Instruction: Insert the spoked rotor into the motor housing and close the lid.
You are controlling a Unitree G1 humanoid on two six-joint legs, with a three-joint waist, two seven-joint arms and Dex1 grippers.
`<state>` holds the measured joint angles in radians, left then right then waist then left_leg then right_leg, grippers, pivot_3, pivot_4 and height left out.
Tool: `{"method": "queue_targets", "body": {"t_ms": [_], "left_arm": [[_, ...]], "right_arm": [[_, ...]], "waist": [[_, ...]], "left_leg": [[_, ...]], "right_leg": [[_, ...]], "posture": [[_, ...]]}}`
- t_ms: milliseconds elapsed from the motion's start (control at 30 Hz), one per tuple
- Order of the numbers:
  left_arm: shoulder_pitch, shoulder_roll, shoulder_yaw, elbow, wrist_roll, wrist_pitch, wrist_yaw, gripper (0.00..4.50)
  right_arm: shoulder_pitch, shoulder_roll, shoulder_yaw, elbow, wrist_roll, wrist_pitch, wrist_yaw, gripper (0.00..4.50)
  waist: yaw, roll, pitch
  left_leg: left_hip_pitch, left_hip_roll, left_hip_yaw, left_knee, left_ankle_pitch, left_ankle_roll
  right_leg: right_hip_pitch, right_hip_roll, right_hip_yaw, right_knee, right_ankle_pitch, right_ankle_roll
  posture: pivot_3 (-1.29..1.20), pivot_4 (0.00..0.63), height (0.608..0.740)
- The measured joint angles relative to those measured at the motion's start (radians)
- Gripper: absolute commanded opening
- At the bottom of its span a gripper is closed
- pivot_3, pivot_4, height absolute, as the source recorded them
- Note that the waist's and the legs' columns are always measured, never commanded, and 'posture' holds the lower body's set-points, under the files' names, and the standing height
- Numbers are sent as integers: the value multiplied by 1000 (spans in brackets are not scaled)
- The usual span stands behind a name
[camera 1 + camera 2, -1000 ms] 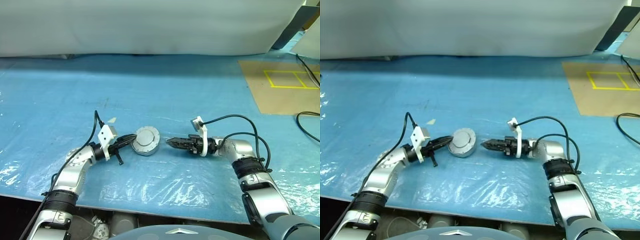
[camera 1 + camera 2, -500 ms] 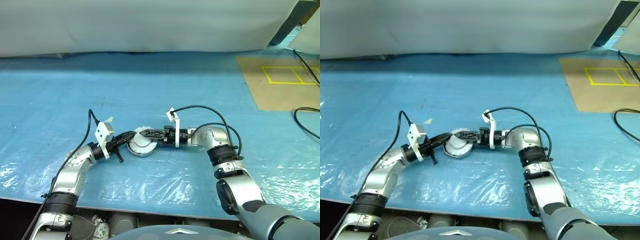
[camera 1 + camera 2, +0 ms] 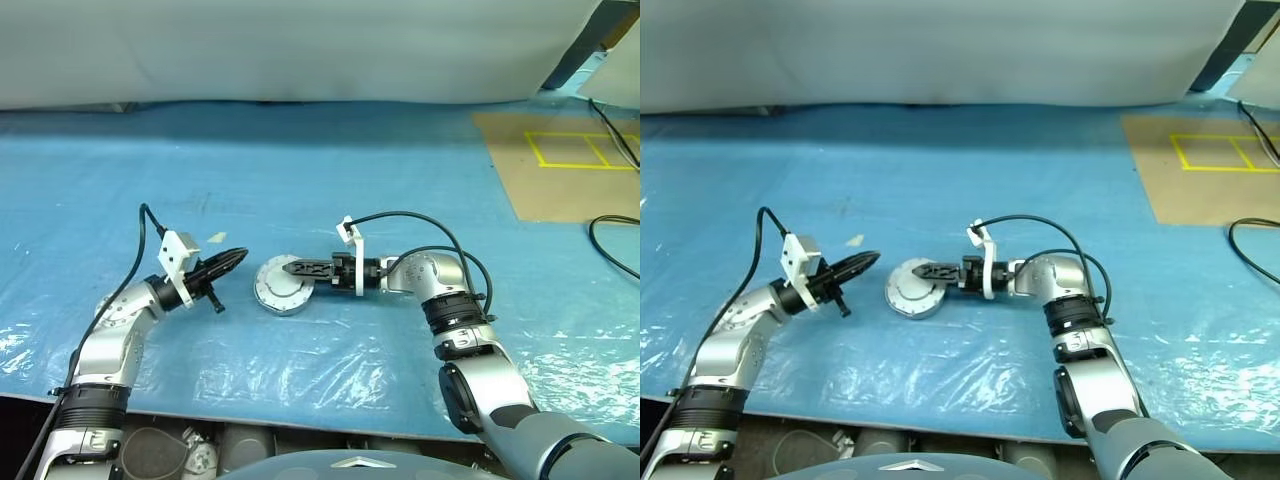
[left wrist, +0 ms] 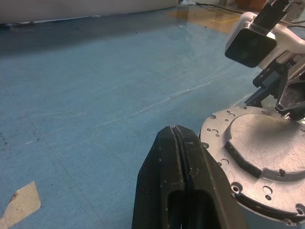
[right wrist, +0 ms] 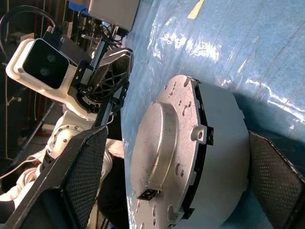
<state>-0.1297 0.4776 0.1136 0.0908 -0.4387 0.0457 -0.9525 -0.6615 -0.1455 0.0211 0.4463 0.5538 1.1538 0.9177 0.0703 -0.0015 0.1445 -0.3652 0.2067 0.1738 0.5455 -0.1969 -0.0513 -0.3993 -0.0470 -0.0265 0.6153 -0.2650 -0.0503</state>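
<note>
Blue plastic sheeting [image 3: 330,180] covers the table; the short silver motor housing [image 3: 283,295] sits mid-sheet with its pale grey lid [image 3: 277,280] seated. Right gripper [image 3: 296,268] spreads wide astride it, probably steadying; left gripper [image 3: 232,258], pinched shut, waits beside.

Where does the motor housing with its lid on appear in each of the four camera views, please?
Left eye view: motor housing just left of centre, on the blue sheet.
Right eye view: left of centre, same sheet.
Left wrist view: lower right, its pale lid facing up, beyond the shut left hand.
Right wrist view: centre, between the open right hand's fingers.
Shared landmark: the right hand over the housing's right edge.
</note>
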Motion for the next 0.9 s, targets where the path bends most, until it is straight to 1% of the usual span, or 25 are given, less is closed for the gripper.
{"method": "queue_targets", "body": {"t_ms": [300, 567, 667, 733, 900], "left_arm": [[62, -14, -2, -49, -8, 8, 9, 0], [63, -44, -28, -58, 2, 7, 23, 0], [54, -47, -33, -58, 2, 7, 25, 0], [53, -47, -34, -58, 4, 7, 28, 0], [53, -47, -37, -58, 6, 7, 28, 0]], "right_arm": [[89, -94, 30, -165, 41, 79, 22, 4483], [99, -79, 31, -184, 44, 88, -7, 4483], [97, -81, 30, -178, 43, 85, -13, 3901], [97, -90, 29, -166, 43, 83, -15, 3311], [100, -125, 12, -154, 44, 76, -15, 1609]], "waist": [[2, 0, 0], [-1, 0, 0], [0, 0, 0], [1, 0, 0], [1, 0, 0]], "left_leg": [[0, 0, 0, 1, 0, 0], [1, 0, 0, 3, 0, 0], [1, 0, 0, 6, 0, 0], [1, 0, 0, 6, 0, 0], [1, 0, 0, 6, 0, 0]], "right_leg": [[0, 0, 0, 0, 0, 0], [0, 0, 1, 4, 0, 0], [1, 0, 1, 6, 0, 0], [1, 0, 1, 6, 0, 0], [0, 0, 1, 6, 0, 0]], "posture": [[0, 150, 740], [0, 150, 740], [0, 150, 740], [0, 150, 740], [0, 150, 740]]}}
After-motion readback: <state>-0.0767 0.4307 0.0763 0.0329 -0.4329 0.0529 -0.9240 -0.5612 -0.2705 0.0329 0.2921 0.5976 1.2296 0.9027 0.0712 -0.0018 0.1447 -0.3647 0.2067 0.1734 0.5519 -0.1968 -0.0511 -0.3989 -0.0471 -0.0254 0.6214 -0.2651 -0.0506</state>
